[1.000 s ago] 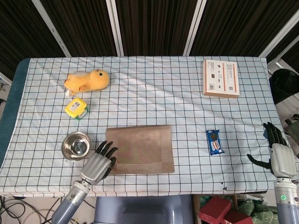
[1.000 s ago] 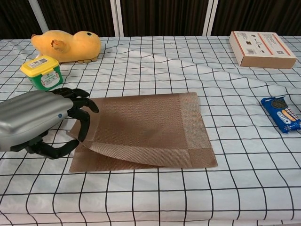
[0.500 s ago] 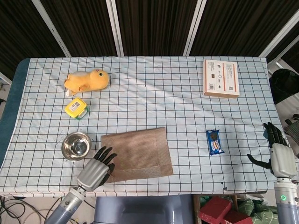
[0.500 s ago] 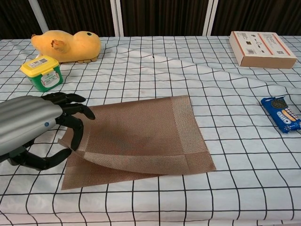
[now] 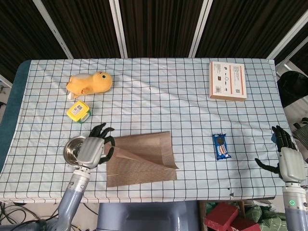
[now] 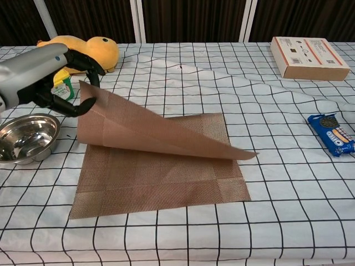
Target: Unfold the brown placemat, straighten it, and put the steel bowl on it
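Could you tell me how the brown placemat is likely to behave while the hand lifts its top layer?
Probably floppy yet springy: the brown placemat curves smoothly from the left hand without creasing. Likely light, since one corner pinch raises the layer. It may slide on the tablecloth.

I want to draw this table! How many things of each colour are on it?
Yellow: 2, the duck and the tub
Brown: 1, the placemat, one corner lifted by the left hand
Silver: 1, the bowl
Blue: 1, the cookie pack
White and orange: 1, the box
Total: 6
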Available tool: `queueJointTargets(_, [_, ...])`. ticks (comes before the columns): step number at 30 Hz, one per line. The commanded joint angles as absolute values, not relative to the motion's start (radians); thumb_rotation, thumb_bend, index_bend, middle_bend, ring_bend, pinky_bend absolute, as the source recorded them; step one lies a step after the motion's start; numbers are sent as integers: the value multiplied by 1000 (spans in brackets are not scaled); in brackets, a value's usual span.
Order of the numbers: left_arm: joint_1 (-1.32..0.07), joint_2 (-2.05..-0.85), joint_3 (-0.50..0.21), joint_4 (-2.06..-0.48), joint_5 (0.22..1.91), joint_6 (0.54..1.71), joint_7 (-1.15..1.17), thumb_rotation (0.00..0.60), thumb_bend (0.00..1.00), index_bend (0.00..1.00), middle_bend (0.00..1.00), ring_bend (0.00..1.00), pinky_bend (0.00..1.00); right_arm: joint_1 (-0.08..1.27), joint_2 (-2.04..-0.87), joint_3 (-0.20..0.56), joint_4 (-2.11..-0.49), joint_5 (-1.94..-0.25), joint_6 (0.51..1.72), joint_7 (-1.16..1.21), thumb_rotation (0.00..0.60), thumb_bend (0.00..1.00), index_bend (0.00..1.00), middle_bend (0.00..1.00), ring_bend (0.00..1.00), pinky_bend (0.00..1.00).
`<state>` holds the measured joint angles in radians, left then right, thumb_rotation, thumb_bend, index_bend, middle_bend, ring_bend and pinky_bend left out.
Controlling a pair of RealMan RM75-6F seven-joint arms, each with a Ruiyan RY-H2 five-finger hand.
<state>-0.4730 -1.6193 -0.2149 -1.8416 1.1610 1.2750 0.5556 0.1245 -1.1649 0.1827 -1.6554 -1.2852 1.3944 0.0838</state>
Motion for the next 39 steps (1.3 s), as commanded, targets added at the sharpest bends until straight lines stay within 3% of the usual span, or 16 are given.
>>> queueJointTargets(1, [-534, -1681, -367, -1769, 987, 1254, 526, 600, 462, 575, 212, 50, 106, 126, -1165, 183, -1655, -1284, 1391, 85, 600, 111, 0, 0, 4, 157])
queueJointTargets(8, [-659, -1734, -535, -1592, 800, 1205, 551, 600, 461, 573, 212, 50, 106, 128, -1166, 179, -1658, -1282, 1382, 80, 600, 110, 0, 0, 4, 157])
queueJointTargets(16, [-810, -1784, -628, -1367, 685, 1149, 588, 600, 432, 545, 210, 50, 106, 129, -1165, 181, -1659, -1274, 1380, 78, 600, 111, 0, 0, 4, 157])
queueJointTargets(22, [-872, -1805, -644, -1254, 639, 1139, 590, 600, 387, 493, 190, 49, 104, 130, -1164, 182, -1661, -1268, 1376, 77, 600, 111, 0, 0, 4, 157])
queueJointTargets(31, [-867, -1766, -633, -1214, 590, 1142, 586, 600, 117, 107, 77, 11, 70, 130, -1162, 178, -1664, -1269, 1373, 70, 600, 110, 0, 0, 3, 157])
queueJointTargets(39, [-787, -1656, -576, -1332, 636, 1144, 529, 600, 89, 75, 57, 0, 62, 130, -1162, 176, -1664, -1273, 1375, 64, 600, 110, 0, 0, 4, 157])
